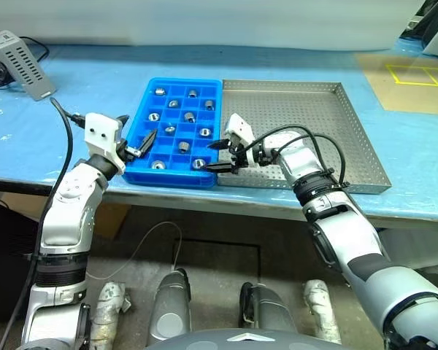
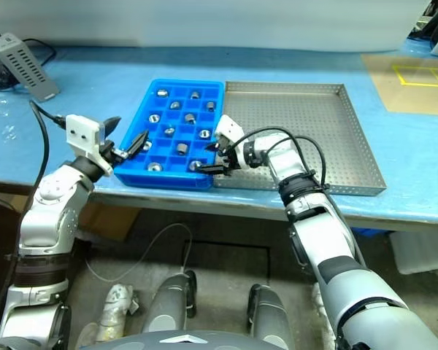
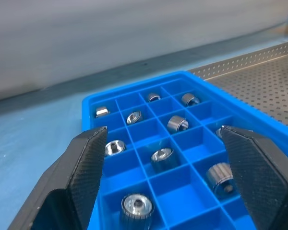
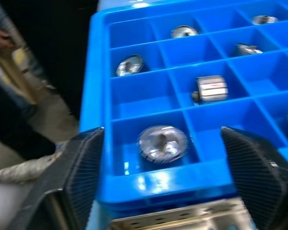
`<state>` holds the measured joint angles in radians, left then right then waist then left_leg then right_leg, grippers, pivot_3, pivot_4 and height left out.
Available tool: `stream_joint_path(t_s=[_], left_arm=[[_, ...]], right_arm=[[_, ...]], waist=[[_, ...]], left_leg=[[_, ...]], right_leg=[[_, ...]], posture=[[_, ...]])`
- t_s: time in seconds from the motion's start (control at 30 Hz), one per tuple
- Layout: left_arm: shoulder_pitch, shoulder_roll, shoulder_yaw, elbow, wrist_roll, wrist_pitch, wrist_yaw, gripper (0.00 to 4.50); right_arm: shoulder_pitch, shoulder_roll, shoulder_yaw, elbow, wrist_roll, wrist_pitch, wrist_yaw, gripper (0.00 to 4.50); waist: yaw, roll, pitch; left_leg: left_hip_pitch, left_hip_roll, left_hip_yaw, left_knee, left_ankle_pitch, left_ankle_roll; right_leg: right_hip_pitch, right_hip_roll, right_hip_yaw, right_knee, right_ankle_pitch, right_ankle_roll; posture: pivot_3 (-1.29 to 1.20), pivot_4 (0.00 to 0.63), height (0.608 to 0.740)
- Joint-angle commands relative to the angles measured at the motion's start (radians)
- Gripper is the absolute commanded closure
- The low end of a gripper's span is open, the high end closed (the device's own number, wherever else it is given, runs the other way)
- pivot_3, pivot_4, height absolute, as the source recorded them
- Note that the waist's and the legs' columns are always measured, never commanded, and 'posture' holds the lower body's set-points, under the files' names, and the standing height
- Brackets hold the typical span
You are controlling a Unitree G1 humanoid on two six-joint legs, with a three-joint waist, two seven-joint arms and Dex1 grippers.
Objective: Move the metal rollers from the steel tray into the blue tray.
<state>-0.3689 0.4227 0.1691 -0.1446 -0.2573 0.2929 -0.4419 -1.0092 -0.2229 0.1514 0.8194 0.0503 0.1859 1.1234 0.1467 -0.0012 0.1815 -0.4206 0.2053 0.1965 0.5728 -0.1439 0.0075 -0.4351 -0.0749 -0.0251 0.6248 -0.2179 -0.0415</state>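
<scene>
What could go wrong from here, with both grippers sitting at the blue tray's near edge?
1. The right gripper is open astride the blue tray rim, above a roller in the near corner cell; pulling back low could snag the rim and drag the tray.
2. The left gripper hovers open over filled cells; a dip could knock rollers out.
3. The blue tray sits near the table edge; a nudge may push it off.

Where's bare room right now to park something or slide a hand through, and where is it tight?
The steel tray floor is bare from rim to rim. Open blue tabletop lies between the grey box and the blue tray, and beyond both trays. It is tight at the blue tray's near edge: the left hand and right hand flank it, with metal rollers in many cells.
</scene>
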Motion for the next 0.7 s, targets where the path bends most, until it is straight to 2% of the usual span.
stream_joint_path(t_s=[0.03, 0.17, 0.33, 0.43, 0.57, 0.6, 0.7], left_arm=[[-0.039, -0.030, -0.043, 0.012, -0.005, -0.017, -0.013, 0.49], [-0.095, -0.086, -0.105, 0.068, 0.000, -0.039, -0.037, 0.49], [-0.168, -0.153, -0.166, 0.130, -0.002, -0.063, -0.074, 0.49], [-0.194, -0.185, -0.196, 0.180, 0.006, -0.076, -0.092, 0.49], [-0.219, -0.225, -0.220, 0.263, 0.034, -0.096, -0.079, 0.49], [-0.221, -0.231, -0.221, 0.281, 0.040, -0.105, -0.075, 0.15], [-0.221, -0.246, -0.212, 0.320, 0.053, -0.134, -0.058, 0.03]], right_arm=[[-0.055, 0.001, -0.116, 0.001, 0.066, -0.010, -0.137, 0.47], [-0.070, -0.023, -0.224, 0.015, 0.095, -0.045, -0.319, 0.47], [0.010, -0.078, -0.273, -0.073, 0.102, -0.049, -0.409, 0.47], [0.106, -0.097, -0.283, -0.193, 0.100, -0.036, -0.464, 0.47], [0.187, -0.114, -0.327, -0.294, 0.152, 0.048, -0.506, 0.47], [0.199, -0.115, -0.338, -0.313, 0.164, 0.066, -0.518, 0.12], [0.242, -0.110, -0.348, -0.379, 0.202, 0.121, -0.513, 0.02]], waist=[[0.001, 0.000, 0.000], [0.000, 0.000, 0.000], [-0.012, 0.000, 0.000], [-0.029, -0.001, 0.000], [-0.056, 0.000, 0.000], [-0.064, 0.000, 0.000], [-0.082, 0.000, 0.000]], left_leg=[[0.000, 0.000, 0.000, 0.000, 0.000, 0.000], [-0.001, -0.001, 0.001, 0.000, 0.000, 0.000], [-0.001, -0.001, 0.002, 0.000, 0.001, -0.001], [-0.001, -0.001, 0.002, 0.000, 0.001, -0.001], [-0.001, -0.001, 0.002, 0.000, 0.001, 0.000], [-0.001, -0.001, 0.002, 0.000, 0.001, 0.000], [0.000, -0.001, 0.002, -0.001, 0.000, 0.001]], right_leg=[[0.000, 0.000, 0.000, 0.000, 0.000, 0.000], [0.000, 0.000, 0.000, 0.000, 0.000, 0.000], [0.000, 0.000, 0.001, -0.001, 0.000, 0.000], [0.000, 0.000, 0.001, -0.002, 0.000, 0.000], [0.000, 0.000, 0.001, -0.001, 0.000, 0.001], [0.000, 0.000, 0.001, -0.002, 0.000, 0.001], [0.000, 0.001, 0.002, -0.001, 0.000, 0.001]], posture=[[0.13, 0.150, 0.740], [0.07, 0.150, 0.740], [0.02, 0.150, 0.740], [-0.02, 0.150, 0.740], [-0.06, 0.150, 0.740], [-0.07, 0.150, 0.740], [-0.08, 0.150, 0.740]])
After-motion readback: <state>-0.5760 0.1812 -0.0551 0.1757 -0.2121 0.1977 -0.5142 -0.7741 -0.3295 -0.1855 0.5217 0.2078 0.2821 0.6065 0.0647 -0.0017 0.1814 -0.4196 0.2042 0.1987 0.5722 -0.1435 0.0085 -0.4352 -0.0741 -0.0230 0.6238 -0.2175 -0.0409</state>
